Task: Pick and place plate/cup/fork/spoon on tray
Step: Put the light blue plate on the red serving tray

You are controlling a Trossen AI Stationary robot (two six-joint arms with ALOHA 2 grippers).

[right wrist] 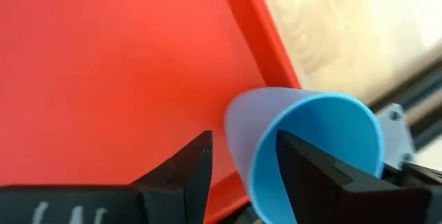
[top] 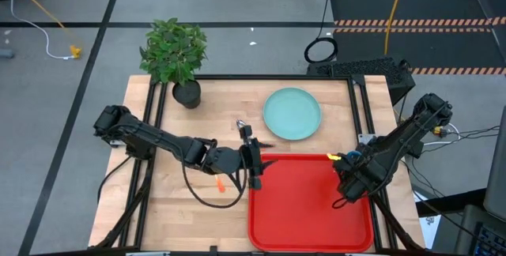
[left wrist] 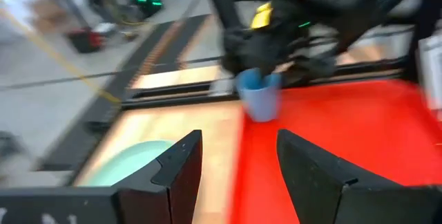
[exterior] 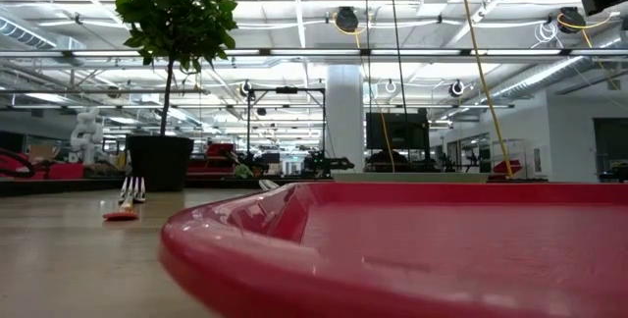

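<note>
The red tray lies at the table's near middle. The blue cup stands on it by the far right rim, also seen in the left wrist view. My right gripper points down over the cup, open, one finger inside the cup and one outside its wall. My left gripper hangs open and empty above the tray's far left corner. The mint-green plate rests flat on the table beyond the tray. The fork lies on the table left of the tray. The spoon I cannot make out. My right gripper comes at the cup from above, with the cup's wall near its rim standing between the two fingers. The jaws stand apart. Whether either finger touches the wall, I cannot tell. The cup's bottom rests on the tray.
A potted plant stands at the table's far left corner. A small silvery piece lies on the table left of the plate. The wood left of the tray holds the fork's orange handle.
</note>
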